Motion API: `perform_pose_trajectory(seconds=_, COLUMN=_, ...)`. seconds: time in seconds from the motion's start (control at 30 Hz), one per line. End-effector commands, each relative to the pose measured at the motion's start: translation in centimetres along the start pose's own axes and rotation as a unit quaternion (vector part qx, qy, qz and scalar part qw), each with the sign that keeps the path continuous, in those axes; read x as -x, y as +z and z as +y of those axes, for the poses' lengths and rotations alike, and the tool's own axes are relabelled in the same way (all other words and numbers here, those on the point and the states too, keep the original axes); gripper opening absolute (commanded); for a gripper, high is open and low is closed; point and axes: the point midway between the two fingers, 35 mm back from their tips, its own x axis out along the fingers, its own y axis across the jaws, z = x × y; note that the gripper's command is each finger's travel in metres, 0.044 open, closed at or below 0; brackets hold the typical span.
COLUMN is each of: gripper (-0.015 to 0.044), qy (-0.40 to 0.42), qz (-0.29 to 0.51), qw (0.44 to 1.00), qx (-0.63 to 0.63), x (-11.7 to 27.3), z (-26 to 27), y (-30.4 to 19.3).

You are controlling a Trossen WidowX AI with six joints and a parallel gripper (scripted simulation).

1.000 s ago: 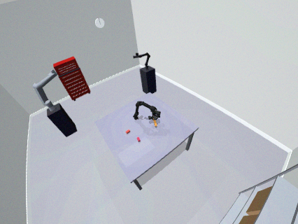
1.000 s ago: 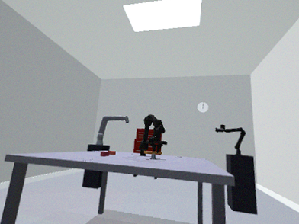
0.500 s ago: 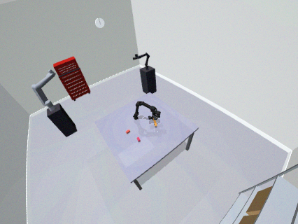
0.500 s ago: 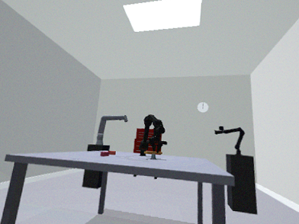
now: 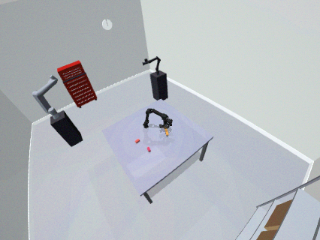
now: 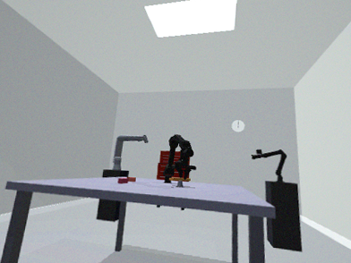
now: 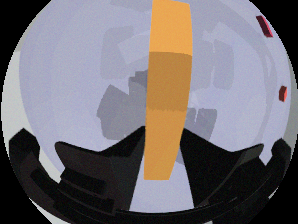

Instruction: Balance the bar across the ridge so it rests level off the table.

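Note:
An orange bar (image 5: pixel 167 132) (image 6: pixel 175 179) (image 7: pixel 170 75) is between the fingers of my gripper (image 5: pixel 166 127) (image 7: pixel 162 131). The gripper is shut on the bar near one end, and the rest of the bar reaches out ahead in the wrist view. In the exterior view the bar looks about level above the tabletop. A small grey ridge (image 6: pixel 179 184) stands under it there, near the bar's middle. I cannot tell whether bar and ridge touch. In the wrist view the bar hides most or all of the ridge.
Two small red blocks (image 5: pixel 137 141) (image 5: pixel 149 149) lie on the table (image 5: pixel 180 150) (image 6: pixel 137 195), away from the bar. They also show at the right of the wrist view. Two other arms on black pedestals and a red tool cabinet (image 5: pixel 77 83) stand beyond the table.

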Motion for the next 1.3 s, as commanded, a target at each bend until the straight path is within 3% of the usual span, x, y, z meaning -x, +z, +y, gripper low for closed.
perform_pose_trajectory(seconds=0.0, gripper=0.0000, qy=0.000, qz=0.000, qw=1.000, qx=0.000, x=0.00, z=0.00, y=0.00)
perform_pose_trajectory(seconds=0.3, gripper=0.0000, qy=0.000, qz=0.000, qw=1.000, qx=0.000, x=0.00, z=0.00, y=0.00)
perform_pose_trajectory(seconds=0.53, gripper=0.0167, qy=0.000, qz=0.000, qw=1.000, qx=0.000, x=0.00, z=0.00, y=0.00)
perform_pose_trajectory(seconds=1.27, gripper=0.0169, qy=0.000, qz=0.000, qw=1.000, qx=0.000, x=0.00, z=0.00, y=0.00)
